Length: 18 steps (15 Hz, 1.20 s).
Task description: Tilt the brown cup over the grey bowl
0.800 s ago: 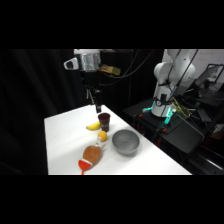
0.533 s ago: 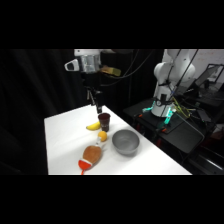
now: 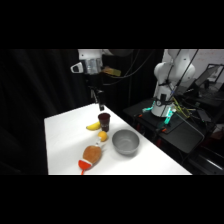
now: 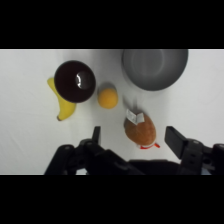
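Five small things sit grouped on the white worktop (image 3: 65,145), which runs from the near edge of the side view back toward 11 o'clock, bare and evenly lit around them. Nearest lies a brown-and-red plush toy (image 3: 90,157); at about 2 o'clock from it rests the grey bowl (image 3: 125,142), upright and apart from the others. Just behind the toy is a small orange ball (image 3: 102,136), and behind that stands the brown cup (image 3: 104,121), upright, with a yellow banana (image 3: 92,126) at its 9 o'clock, touching or nearly so. From above, the wrist view shows the cup's dark rim overlapping the banana.

The hand (image 3: 101,106) hangs high above the worktop, nearer the side camera than the cup, holding nothing; its fingers (image 4: 176,140) stand wide apart.

Beyond the worktop the room is dark, hung with black cloth. At 2 o'clock the arm's white base (image 3: 167,80) rises beside a black side table (image 3: 175,127) carrying a teal-lit device (image 3: 167,114).
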Available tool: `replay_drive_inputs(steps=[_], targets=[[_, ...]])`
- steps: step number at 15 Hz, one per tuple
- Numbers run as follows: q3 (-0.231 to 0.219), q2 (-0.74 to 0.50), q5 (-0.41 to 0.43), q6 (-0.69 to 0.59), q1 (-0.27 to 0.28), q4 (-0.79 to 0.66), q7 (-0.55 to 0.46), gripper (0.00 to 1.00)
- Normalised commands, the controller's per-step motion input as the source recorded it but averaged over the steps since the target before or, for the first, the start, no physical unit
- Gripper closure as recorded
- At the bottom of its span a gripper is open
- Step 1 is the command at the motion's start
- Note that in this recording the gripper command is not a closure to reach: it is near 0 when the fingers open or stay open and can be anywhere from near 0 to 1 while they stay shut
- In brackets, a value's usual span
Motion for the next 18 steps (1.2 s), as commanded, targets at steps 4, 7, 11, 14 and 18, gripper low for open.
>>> replay_drive_inputs(steps=[4, 7, 11, 14, 18], targets=[[-0.057, -0.26, 0.142, 0.36, -0.091, -0.43, -0.06, 0.0], [-0.031, -0.11, 0.165, 0.52, -0.06, -0.4, -0.03, 0.0], [-0.019, -0.02, 0.242, 0.46, -0.052, -0.28, -0.08, 0.0], [-0.003, 0.02, 0.207, 0.37, -0.034, -0.18, -0.09, 0.0], [0.01, 0.07, 0.196, 0.29, -0.034, -0.1, -0.11, 0.0]])
